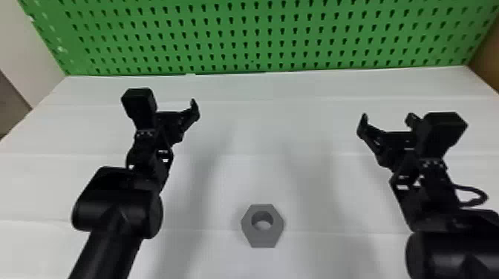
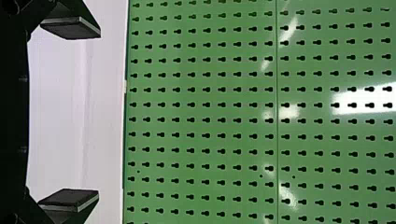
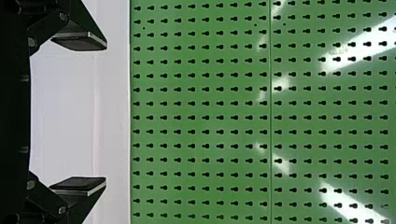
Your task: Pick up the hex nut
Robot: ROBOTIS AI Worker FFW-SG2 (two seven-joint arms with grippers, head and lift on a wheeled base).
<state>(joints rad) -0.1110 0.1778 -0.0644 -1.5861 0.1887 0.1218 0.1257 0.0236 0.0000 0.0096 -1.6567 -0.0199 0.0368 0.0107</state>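
One grey hex nut lies flat on the one white surface, its single round hole facing up. In the head view it sits near the bottom edge, between the two black arms, touching neither, and closer to the robot than both claws.

There are two claws, one per arm. The left claw is open and holds nothing: the left wrist view shows its two fingers spread well apart. The head view is poorer here, and its second finger seems to be tucked behind the black block on that wrist. The right claw is open too, with two fingers set wide and nothing between them. A second block sits on that wrist, and one loop of black cable stands out beside the right arm.

Both claws are above the surface, well apart from each other. At the surface's far edge stands one green pegboard, with many rows of dark keyhole-shaped slots.
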